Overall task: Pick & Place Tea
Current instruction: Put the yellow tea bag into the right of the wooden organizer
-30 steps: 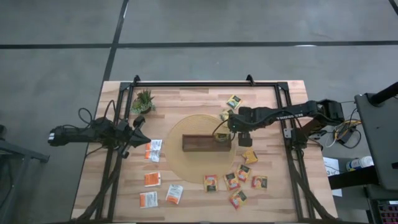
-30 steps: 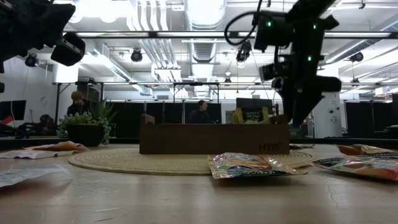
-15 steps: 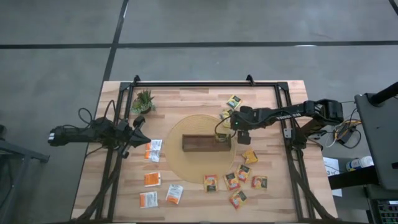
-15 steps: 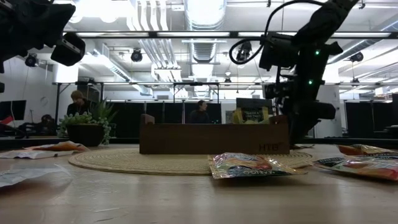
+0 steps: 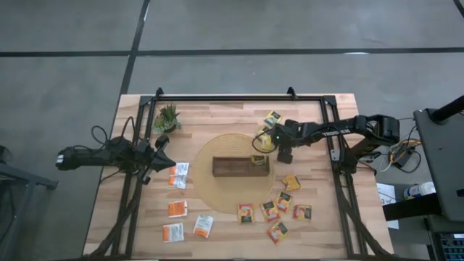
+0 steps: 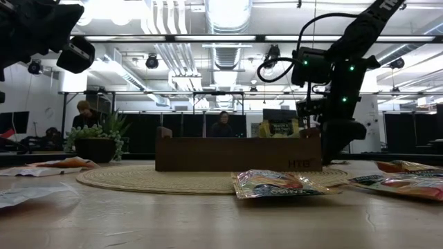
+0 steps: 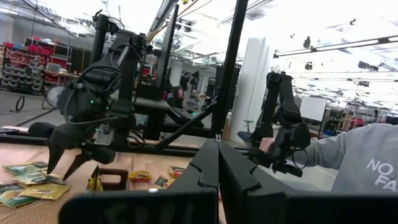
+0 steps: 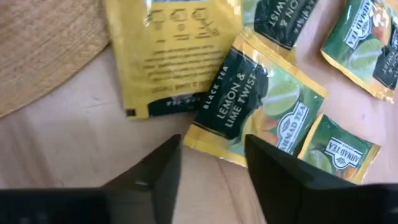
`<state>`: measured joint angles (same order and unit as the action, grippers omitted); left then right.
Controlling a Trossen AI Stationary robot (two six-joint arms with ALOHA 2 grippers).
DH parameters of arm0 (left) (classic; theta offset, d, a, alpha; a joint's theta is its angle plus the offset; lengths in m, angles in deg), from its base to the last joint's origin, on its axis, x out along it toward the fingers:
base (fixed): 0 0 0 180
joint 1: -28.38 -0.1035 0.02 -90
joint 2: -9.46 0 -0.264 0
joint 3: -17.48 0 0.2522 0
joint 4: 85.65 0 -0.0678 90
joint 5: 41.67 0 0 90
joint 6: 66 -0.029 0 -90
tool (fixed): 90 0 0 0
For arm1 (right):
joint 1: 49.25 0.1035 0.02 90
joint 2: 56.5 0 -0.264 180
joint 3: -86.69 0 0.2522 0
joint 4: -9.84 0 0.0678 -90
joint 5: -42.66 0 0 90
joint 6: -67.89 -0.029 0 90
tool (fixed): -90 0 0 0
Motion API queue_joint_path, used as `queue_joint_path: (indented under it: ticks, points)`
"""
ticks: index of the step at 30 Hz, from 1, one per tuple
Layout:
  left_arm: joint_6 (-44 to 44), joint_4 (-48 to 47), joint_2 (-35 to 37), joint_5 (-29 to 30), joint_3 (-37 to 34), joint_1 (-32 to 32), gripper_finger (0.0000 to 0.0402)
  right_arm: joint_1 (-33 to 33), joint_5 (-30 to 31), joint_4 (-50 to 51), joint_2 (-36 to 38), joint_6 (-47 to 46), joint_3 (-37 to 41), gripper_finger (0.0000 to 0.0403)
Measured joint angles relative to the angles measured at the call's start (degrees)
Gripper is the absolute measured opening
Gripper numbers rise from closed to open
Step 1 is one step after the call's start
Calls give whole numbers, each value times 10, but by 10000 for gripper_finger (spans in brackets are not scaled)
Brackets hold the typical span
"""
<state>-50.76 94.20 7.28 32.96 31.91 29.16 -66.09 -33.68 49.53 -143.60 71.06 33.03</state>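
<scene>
The right hand [image 8: 211, 165] hangs open just above a Lemon Twist sachet [image 8: 258, 106] lying flat on the bench [image 8: 74, 149] beside the woven mat [image 8: 43, 50]. The sachet looks light, thin, crinkly and probably slippery, so pinching one raised edge seems best. The left hand [image 7: 217, 168] waits closed, well apart.

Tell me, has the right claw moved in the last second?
Yes. The right gripper has swung off the wooden tray's end toward the table's far edge, over the yellow-green sachets.

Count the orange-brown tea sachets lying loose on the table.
6 orange-brown sachets, all beside the round mat's right front edge: that one alone, four in a loose row, one past the row. None seems hidden.
</scene>
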Motion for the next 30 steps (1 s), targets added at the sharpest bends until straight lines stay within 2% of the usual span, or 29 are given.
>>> queue_joint_path:
  ticks: [6, 8, 20, 30]
  points:
    - [0, 0, 0, 0, 0, 0, 0, -14, -1, 0, 0, 4, 0, 37]
    - [0, 0, 0, 0, 0, 0, 0, -15, -2, 0, 0, 13, 0, 17]
    - [0, 0, 0, 0, 0, 0, 0, -15, -22, 16, 28, 13, -16, 8]
    - [0, 0, 0, 0, 0, 0, 0, -14, -51, 52, 142, -2, -30, 8]
